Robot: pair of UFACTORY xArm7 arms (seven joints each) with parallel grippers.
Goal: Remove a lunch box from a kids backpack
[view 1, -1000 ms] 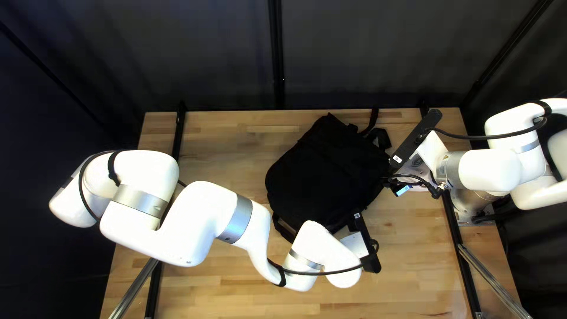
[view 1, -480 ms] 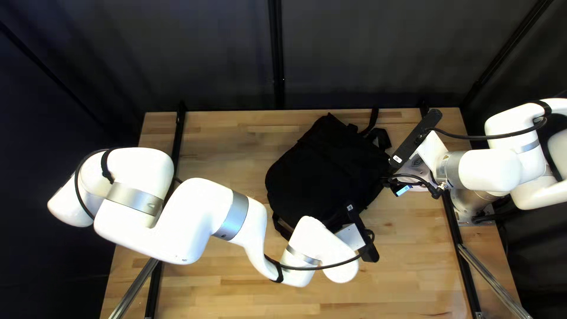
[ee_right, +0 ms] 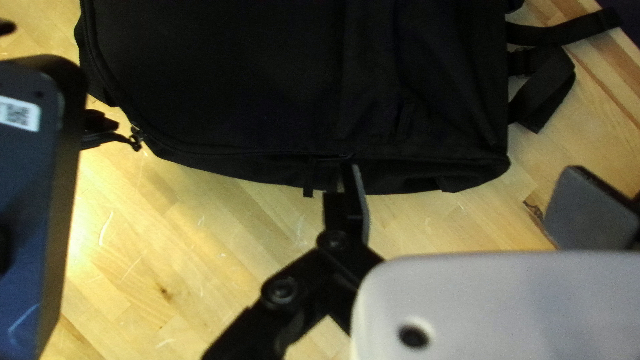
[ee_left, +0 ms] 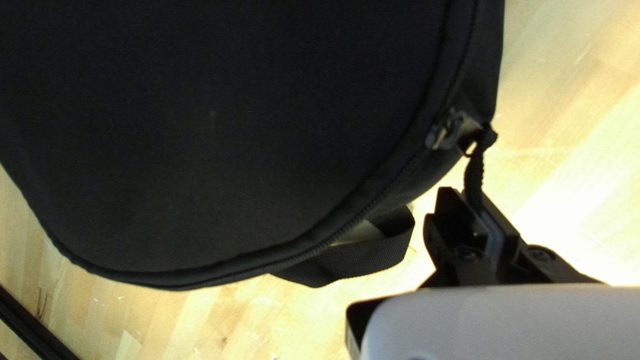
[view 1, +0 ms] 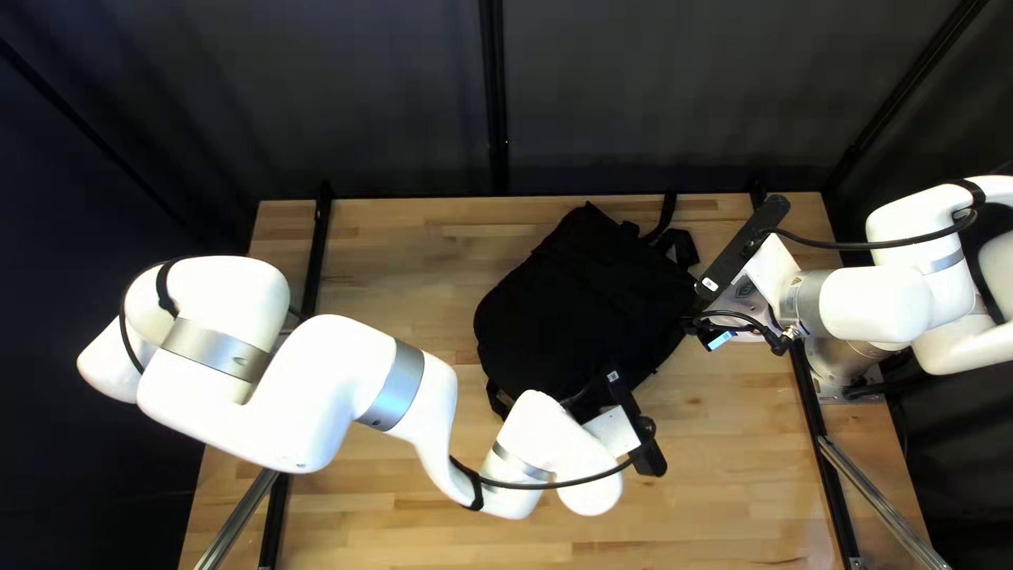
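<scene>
A black backpack (view 1: 575, 306) lies flat on the table. My left gripper (view 1: 604, 399) is at its near edge, partly hidden by the arm. In the left wrist view the left gripper (ee_left: 475, 200) is shut on a zipper pull (ee_left: 473, 175), whose cord runs taut from the slider at the bag's curved rim. Against the bag's right side stands my right gripper (view 1: 696, 321). The right wrist view shows the right gripper (ee_right: 470, 193) with fingers wide apart, one touching or very close to the bag's side edge (ee_right: 267, 170). No lunch box shows in any view.
Loose straps (ee_right: 543, 83) stick out from the bag's far end. Another strap loop (ee_left: 353, 257) hangs out near the left gripper. My left arm (view 1: 359, 380) spans the table's near left part. Black rails (view 1: 319, 248) edge the table's sides.
My left gripper has moved left and slightly toward the far side along the bag's near edge. The right arm and the bag's main body have kept their places.
</scene>
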